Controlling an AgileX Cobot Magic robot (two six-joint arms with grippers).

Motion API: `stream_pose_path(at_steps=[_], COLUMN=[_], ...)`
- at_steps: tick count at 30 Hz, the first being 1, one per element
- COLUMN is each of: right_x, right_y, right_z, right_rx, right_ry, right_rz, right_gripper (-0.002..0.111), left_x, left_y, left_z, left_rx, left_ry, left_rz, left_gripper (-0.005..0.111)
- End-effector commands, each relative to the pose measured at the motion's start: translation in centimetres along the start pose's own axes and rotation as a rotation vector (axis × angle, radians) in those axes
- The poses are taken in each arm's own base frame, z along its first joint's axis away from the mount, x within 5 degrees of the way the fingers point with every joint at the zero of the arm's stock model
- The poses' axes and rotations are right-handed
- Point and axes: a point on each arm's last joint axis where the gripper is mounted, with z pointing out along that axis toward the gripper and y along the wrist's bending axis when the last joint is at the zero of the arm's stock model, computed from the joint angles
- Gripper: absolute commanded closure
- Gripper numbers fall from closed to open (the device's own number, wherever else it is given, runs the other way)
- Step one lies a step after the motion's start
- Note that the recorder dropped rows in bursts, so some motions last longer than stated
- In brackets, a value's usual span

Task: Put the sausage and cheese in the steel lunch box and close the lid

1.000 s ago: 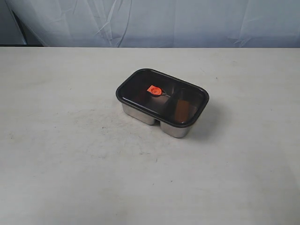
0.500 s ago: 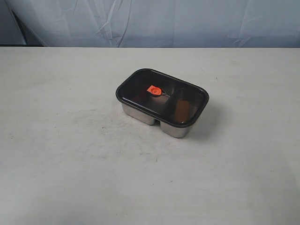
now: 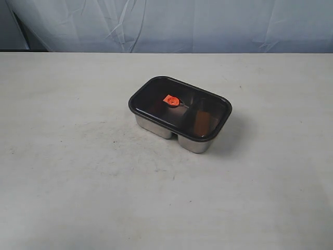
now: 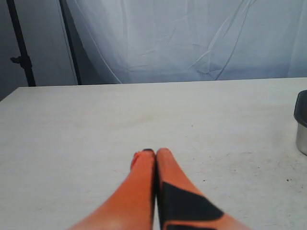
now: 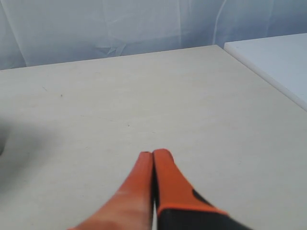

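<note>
The steel lunch box [image 3: 193,145] stands mid-table with the dark translucent lid [image 3: 151,99] seated flat on top, its orange valve [image 3: 170,100] showing. Through the lid a reddish shape [image 3: 201,123] shows in the right compartment; I cannot tell sausage from cheese. One corner of the box [image 4: 301,125] enters the left wrist view. My left gripper [image 4: 155,152] is shut and empty, low over bare table well away from the box. In the right wrist view my right gripper [image 5: 152,153] is shut and empty too. Neither arm appears in the exterior view.
The pale table [image 3: 78,156] spreads wide around the box. A white cloth backdrop [image 3: 208,26] hangs behind it. A dark stand pole [image 4: 19,48] rises at one corner. A white surface [image 5: 278,62] adjoins the table beside my right gripper.
</note>
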Motion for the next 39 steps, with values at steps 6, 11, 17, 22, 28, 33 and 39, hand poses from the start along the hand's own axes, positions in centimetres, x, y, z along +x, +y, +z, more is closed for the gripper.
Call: stream_pose_path(at_steps=[6,11,17,22,28,33,39], right_x=[0.00,0.00,0.00,0.00,0.00,0.00,0.00], right_y=[-0.01,-0.01,-0.01,-0.01,-0.01,-0.01,0.00], right_z=[0.02,0.02,0.02,0.02,0.02,0.02,0.02], right_rx=[0.003,0.003,0.003,0.003,0.003,0.003,0.002], right_ry=[-0.016,-0.016,-0.016,-0.016,-0.016,-0.016,-0.016], right_rz=[0.005,0.005,0.005,0.005,0.005,0.005,0.007], right_gripper=[0.109,0.109,0.109,0.109,0.109,0.109,0.109], left_x=[0.11,0.13,0.11,0.11,0.11,0.11,0.11], left_y=[0.11,0.11,0.11,0.11,0.12,0.12,0.12], left_z=[0.00,0.00,0.00,0.00,0.00,0.00,0.00], left_rx=[-0.014,-0.014,-0.014,-0.014,-0.014,-0.014,-0.015], left_ry=[-0.004,-0.002,-0.004,-0.004,-0.004,-0.004,-0.004], left_rz=[0.044,0.044,0.044,0.044,0.046,0.046,0.048], left_gripper=[0.107,0.107,0.107,0.107,0.107,0.107,0.107])
